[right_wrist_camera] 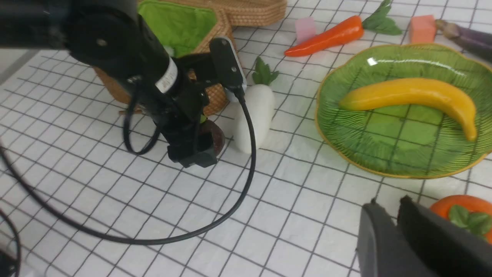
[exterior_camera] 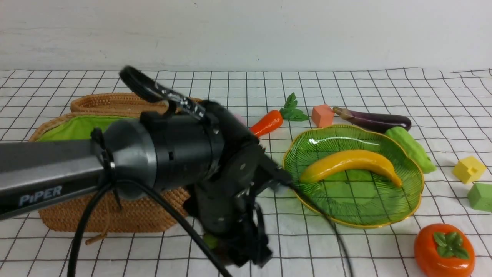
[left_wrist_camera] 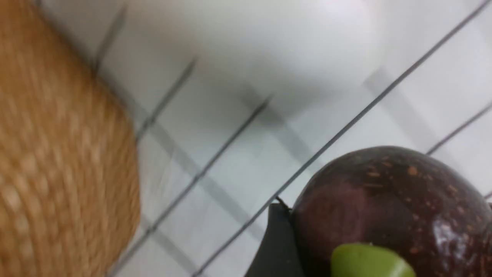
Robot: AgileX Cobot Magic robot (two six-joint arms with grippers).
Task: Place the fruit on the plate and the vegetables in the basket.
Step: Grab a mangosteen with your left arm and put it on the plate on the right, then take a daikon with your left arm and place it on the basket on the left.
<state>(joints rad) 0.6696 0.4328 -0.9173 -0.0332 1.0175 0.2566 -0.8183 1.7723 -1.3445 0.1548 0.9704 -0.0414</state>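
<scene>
My left gripper [left_wrist_camera: 384, 206] reaches down to the cloth beside the wicker basket [exterior_camera: 115, 215] and is open at the dark-purple mangosteen [left_wrist_camera: 384, 192]. One black finger [left_wrist_camera: 276, 238] stands at its side. The white radish [right_wrist_camera: 253, 115] lies right next to it. The yellow banana [exterior_camera: 353, 161] rests in the green glass plate [exterior_camera: 365, 207]. Behind the plate lie the carrot [exterior_camera: 267, 123], eggplant [exterior_camera: 373, 120] and cucumber [exterior_camera: 413, 148]. The persimmon [exterior_camera: 444, 250] sits at the front right. My right gripper [right_wrist_camera: 386, 202] hovers slightly open and empty beside the persimmon [right_wrist_camera: 465, 206].
A flat wicker lid [exterior_camera: 111, 103] lies behind the basket. Small cubes are scattered: salmon [exterior_camera: 322, 115], yellow [exterior_camera: 468, 169], green [exterior_camera: 481, 196], pink [right_wrist_camera: 305, 29]. The left arm's black cable [right_wrist_camera: 215, 227] loops over the checked cloth in front.
</scene>
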